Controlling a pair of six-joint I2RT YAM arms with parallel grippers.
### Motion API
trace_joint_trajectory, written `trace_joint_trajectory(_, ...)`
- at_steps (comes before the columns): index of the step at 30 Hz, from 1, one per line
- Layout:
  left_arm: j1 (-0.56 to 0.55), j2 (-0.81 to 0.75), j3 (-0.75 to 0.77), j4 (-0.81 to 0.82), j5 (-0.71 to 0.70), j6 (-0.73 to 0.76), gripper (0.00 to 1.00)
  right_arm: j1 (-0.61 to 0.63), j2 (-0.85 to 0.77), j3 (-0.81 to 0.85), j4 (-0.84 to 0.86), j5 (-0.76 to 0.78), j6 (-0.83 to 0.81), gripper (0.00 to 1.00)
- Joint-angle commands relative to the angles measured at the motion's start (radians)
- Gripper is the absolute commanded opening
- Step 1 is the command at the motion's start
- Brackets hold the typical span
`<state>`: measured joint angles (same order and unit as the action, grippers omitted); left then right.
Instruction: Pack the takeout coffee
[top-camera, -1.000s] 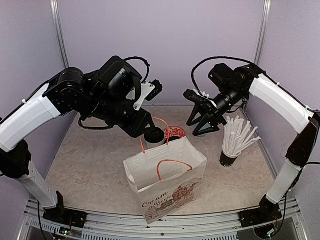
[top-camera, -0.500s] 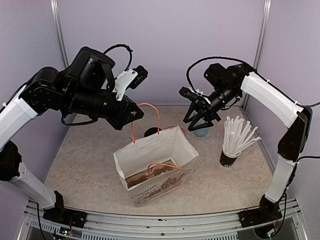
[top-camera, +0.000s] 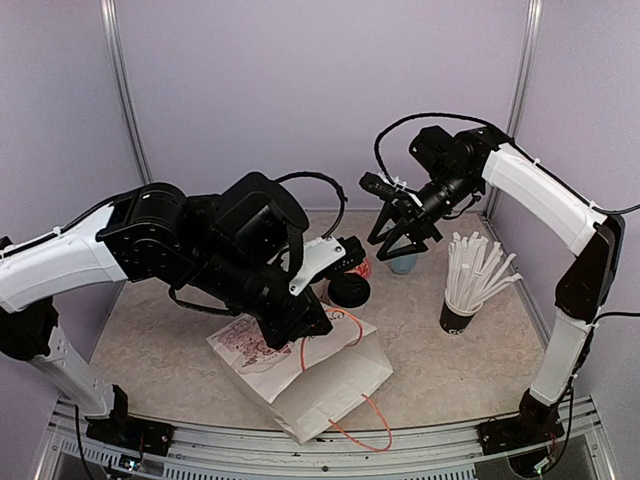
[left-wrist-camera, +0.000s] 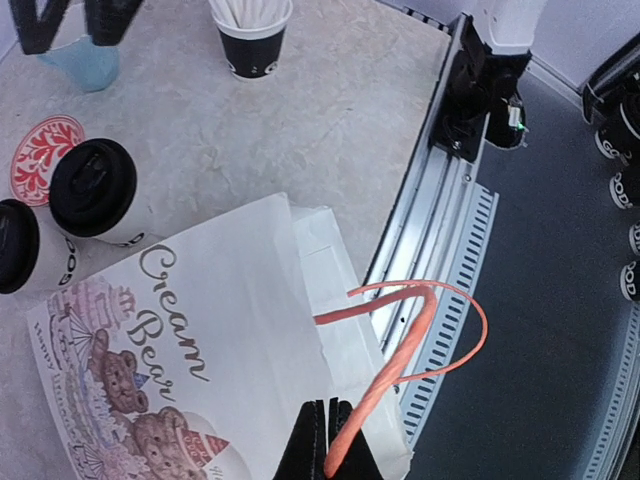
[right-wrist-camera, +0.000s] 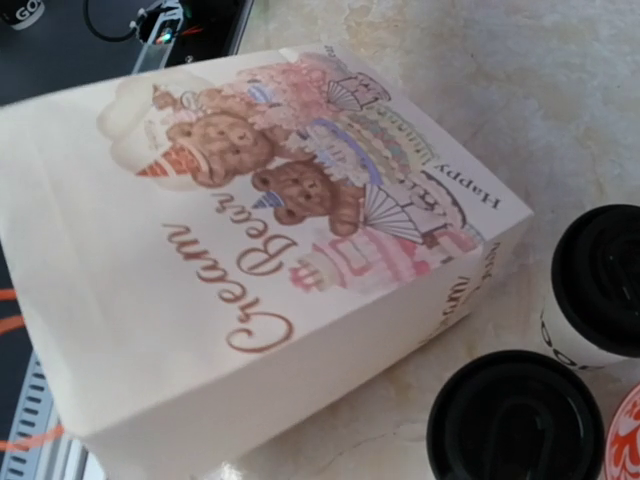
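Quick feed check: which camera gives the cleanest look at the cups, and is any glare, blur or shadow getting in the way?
Left wrist: sharpest, both takeout cups evenly lit, orange handle crisp. Right wrist: slightly soft, cups cropped at the corner. Top external: even light, no glare, only one cup lid clears the left arm.

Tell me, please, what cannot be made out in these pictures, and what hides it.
Paper bag: its inside shows only in part; in the top view the left arm covers part of it.
Takeout cups: top view, the arm hides all but one black lid; right wrist view, the edges cut both.
Light blue mug: top view, the right hand stands before it; whether they touch is unclear.
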<state>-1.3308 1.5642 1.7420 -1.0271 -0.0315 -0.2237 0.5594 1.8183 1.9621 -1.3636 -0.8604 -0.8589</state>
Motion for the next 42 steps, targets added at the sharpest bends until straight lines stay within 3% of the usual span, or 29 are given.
trace_joint_trajectory(1, -0.036, -0.016, -0.002, 0.015, 0.061, -0.050, 0.00, -0.007, 0.020, -0.007, -0.014, -0.026, 0.003, 0.52)
trace_joint_trajectory(7, -0.047, -0.058, 0.061, -0.050, -0.055, -0.108, 0.00, -0.006, 0.021, -0.005, -0.012, -0.008, 0.003, 0.53)
trace_joint_trajectory(14, -0.035, -0.113, 0.101, -0.187, -0.285, -0.146, 0.00, 0.021, 0.015, -0.042, 0.110, 0.179, 0.101, 0.53)
trace_joint_trajectory(21, 0.151, -0.152, 0.002, -0.179, -0.352, -0.083, 0.01, 0.043, 0.051, -0.016, 0.196, 0.346, 0.162, 0.58)
trace_joint_trajectory(26, 0.263, -0.150, -0.024, -0.148, -0.382, -0.017, 0.07, 0.043, 0.069, 0.029, 0.253, 0.375, 0.175, 0.69)
trace_joint_trajectory(29, 0.293, -0.146, -0.025, -0.124, -0.373, 0.003, 0.11, 0.036, 0.070, 0.016, 0.314, 0.359, 0.212, 0.97)
trace_joint_trajectory(33, 0.336, -0.149, -0.026, -0.106, -0.382, 0.008, 0.12, 0.023, 0.127, 0.045, 0.241, 0.227, 0.166, 0.99)
trace_joint_trajectory(37, 0.354, -0.159, -0.014, -0.103, -0.378, 0.006, 0.22, 0.046, 0.208, 0.137, 0.109, 0.238, 0.102, 0.95)
trace_joint_trajectory(42, 0.354, -0.206, -0.045, -0.067, -0.407, 0.000, 0.48, 0.101, 0.195, 0.067, 0.120, 0.371, 0.047, 0.86)
